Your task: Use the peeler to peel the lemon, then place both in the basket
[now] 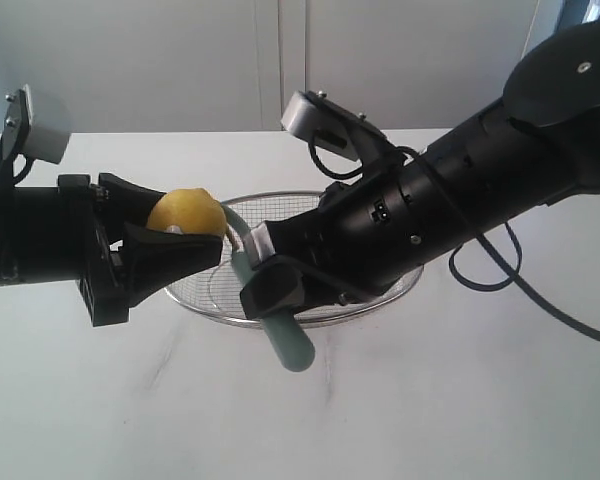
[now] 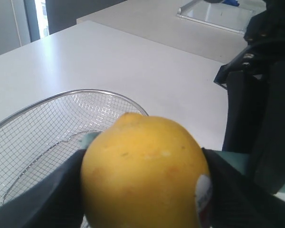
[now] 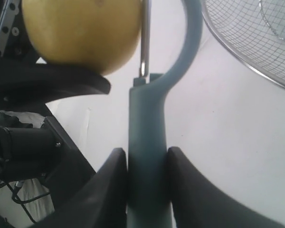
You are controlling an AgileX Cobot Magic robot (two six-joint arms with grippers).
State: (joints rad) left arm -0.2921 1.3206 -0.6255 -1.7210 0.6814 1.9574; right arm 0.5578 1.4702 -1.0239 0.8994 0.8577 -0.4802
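The yellow lemon (image 1: 187, 213) (image 2: 145, 171) (image 3: 83, 33) hangs in the air over the basket's left edge, with my left gripper (image 1: 180, 235) (image 2: 145, 190) shut on it; its red-and-white sticker (image 2: 204, 194) faces one finger. My right gripper (image 1: 270, 285) (image 3: 147, 164) is shut on the teal-green peeler (image 1: 280, 320) (image 3: 147, 156) by its handle. The peeler's metal blade (image 3: 144, 42) rests against the lemon's side. The wire-mesh basket (image 1: 355, 305) (image 2: 33, 142) (image 3: 256, 42) sits on the white table below both grippers, largely hidden by the right arm in the exterior view.
The white table (image 1: 430, 400) runs around the basket on all sides. A black cable (image 1: 500, 270) loops from the right arm over the table. A second white table (image 2: 199, 33) with a tray-like frame (image 2: 218, 14) stands in the background of the left wrist view.
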